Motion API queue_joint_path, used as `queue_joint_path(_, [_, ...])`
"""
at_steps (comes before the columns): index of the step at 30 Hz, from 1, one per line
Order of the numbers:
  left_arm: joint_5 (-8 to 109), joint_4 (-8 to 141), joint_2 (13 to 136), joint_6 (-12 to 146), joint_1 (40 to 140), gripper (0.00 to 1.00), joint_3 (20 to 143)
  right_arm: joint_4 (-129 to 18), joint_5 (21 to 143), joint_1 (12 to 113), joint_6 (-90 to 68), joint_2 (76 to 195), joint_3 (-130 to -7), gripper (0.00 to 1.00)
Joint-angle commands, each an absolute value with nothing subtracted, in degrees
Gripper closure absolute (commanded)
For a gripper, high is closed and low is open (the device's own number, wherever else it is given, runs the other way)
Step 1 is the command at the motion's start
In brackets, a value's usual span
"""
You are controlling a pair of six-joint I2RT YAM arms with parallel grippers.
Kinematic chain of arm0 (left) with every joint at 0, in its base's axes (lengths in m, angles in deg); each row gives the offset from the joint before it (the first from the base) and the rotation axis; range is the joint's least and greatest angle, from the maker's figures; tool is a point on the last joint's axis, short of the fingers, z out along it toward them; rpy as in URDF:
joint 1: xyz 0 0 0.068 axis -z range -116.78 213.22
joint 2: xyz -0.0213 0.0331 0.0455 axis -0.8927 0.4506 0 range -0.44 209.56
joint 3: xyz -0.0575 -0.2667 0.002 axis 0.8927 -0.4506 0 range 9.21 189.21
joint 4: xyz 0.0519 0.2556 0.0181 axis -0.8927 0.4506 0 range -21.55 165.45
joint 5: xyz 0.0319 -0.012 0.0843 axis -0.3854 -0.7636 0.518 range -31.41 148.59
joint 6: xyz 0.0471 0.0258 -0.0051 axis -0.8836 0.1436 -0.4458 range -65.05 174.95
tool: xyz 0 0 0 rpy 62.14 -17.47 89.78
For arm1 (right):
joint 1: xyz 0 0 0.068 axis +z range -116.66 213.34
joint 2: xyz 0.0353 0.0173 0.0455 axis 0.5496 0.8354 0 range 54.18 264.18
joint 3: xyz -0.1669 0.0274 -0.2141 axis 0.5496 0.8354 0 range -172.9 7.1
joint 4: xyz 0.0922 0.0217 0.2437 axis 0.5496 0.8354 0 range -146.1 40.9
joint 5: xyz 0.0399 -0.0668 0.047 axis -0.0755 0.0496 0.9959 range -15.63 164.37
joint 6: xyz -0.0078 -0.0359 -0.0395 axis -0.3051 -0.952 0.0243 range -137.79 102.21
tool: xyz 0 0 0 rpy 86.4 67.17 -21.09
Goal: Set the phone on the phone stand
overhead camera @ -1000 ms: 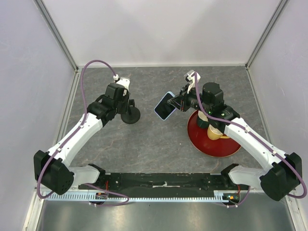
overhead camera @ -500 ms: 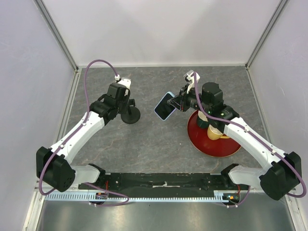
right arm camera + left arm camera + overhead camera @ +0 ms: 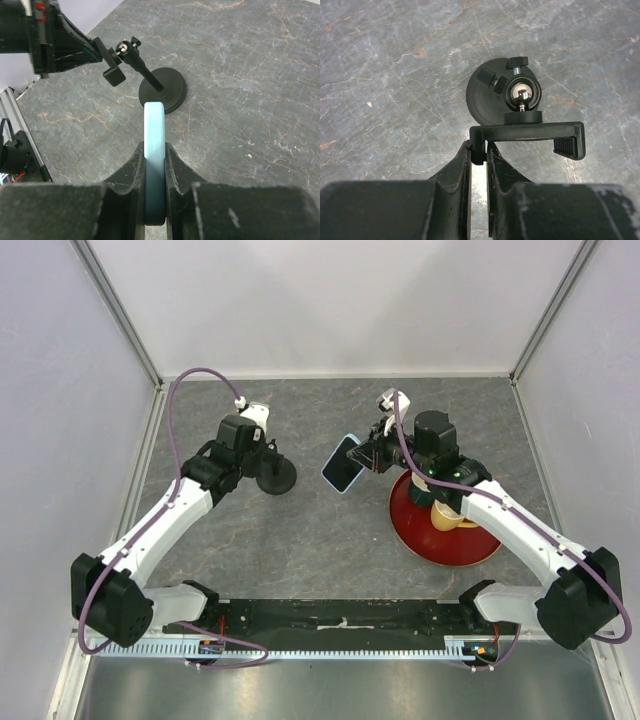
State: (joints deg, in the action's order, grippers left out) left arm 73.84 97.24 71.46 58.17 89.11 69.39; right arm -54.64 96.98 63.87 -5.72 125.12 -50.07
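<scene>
Items counted: one phone, one phone stand, two grippers, one plate, two cups.

The phone is slim, with rounded corners, a dark glass face and a pale blue rim. It is held clear of the table, tilted, right of the stand and apart from it. The right gripper is clamped on its edge, fingers pressed flat on both faces.

The phone stand is matt black. It has a round disc base, a thin upright post, a polished metal ball joint and a flat clamp bracket with a ribbed pad at one end. It stands on the table, left of centre. The left gripper is pinched narrow on the other end of the bracket.

The table is grey, stone-patterned and scuffed.

Right of the phone lies a round, glossy red plate, with two cups on it, partly hidden by the right arm.
</scene>
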Motion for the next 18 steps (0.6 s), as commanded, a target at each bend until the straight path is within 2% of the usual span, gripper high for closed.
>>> queue_joint_path(1, [64.84,94.64,66.81,55.21,89.41,0.98,66.6,-56.54,96.87,63.84,-8.65,125.2,-54.08,1.0])
queue_joint_path(10, [55.17,94.72,66.54,55.21,90.11,0.98,66.07,-53.99,94.76,64.37,-10.76,120.81,-53.9,1.0])
queue_joint_path(15, [49.55,94.73,66.98,55.83,90.9,0.98,66.51,-58.79,110.62,65.68,-14.63,117.82,-51.97,1.0])
queue_joint_path(18, [47.34,94.73,66.98,55.48,92.57,0.98,66.34,-59.27,110.93,70.75,-17.35,117.64,-51.7,1.0])
